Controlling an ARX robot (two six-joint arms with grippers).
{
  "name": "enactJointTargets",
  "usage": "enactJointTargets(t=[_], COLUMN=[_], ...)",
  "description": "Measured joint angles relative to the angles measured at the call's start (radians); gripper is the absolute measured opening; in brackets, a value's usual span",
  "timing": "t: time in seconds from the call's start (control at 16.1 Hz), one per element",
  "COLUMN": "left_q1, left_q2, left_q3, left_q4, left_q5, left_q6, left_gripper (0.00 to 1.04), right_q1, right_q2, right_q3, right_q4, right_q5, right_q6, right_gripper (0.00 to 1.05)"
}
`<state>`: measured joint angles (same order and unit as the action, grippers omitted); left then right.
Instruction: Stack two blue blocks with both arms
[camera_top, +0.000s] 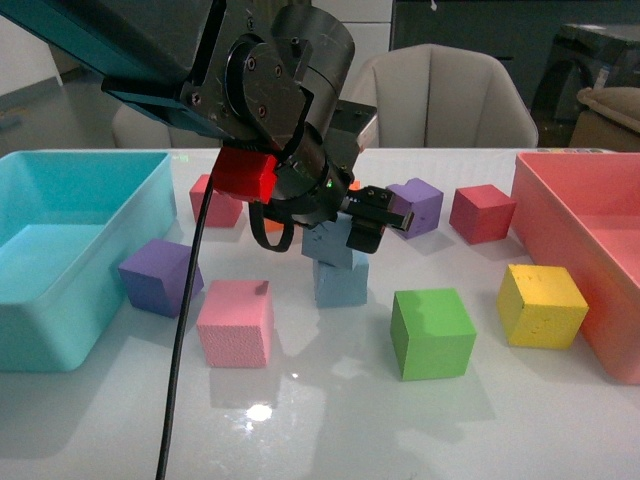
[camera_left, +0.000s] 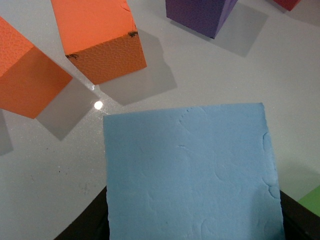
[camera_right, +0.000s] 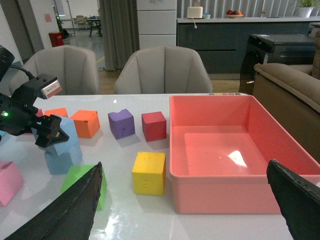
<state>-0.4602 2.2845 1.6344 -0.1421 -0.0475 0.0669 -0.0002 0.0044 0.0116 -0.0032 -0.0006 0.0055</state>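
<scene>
Blue blocks first, from the front view: the upper blue block (camera_top: 328, 243) sits tilted on the lower blue block (camera_top: 341, 281). They are near the middle of the white table (camera_top: 330, 420), between a pink cube (camera_top: 236, 322) and a green cube (camera_top: 432, 332). Both are a pale, dusty, matte blue. The left gripper (camera_top: 352, 232) is opening around the upper one, and the arm's wrist covers much of that block, so we cannot tell how squarely it rests.

In the left wrist view the upper blue block (camera_left: 192, 172) fills the lower half, its foam face marked with faint creases. A dark finger (camera_left: 87, 225) shows at a bottom corner, largely cut off by the frame. We see nothing of the lower block here. Two orange cubes (camera_left: 97, 42) and a purple cube (camera_left: 200, 15) lie beyond, the purple one cropped.

In the right wrist view the pair stands at the far left, upper blue block (camera_right: 65, 137) askew over the lower blue block (camera_right: 62, 161). The right gripper (camera_right: 185, 170) is spread wide and holds nothing, well apart from them, with the pink bin (camera_right: 225, 192) before it.
</scene>
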Motion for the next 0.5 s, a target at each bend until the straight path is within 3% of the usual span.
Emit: enactJointTargets(t=[0.25, 0.5], left_q1=[0.000, 0.000], left_q2=[0.000, -0.037], left_q3=[0.011, 0.005], left_q4=[-0.004, 0.034], left_q5=[0.020, 0.021], left_q6=[-0.015, -0.036], left_gripper=[1.00, 0.98], right_q1=[0.000, 0.000], right_q2=[0.000, 0.000], right_q3=[0.000, 0.000], right_q4=[0.000, 0.000], right_q5=[0.000, 0.000], right_q6=[0.000, 0.000], right_gripper=[0.98, 0.98])
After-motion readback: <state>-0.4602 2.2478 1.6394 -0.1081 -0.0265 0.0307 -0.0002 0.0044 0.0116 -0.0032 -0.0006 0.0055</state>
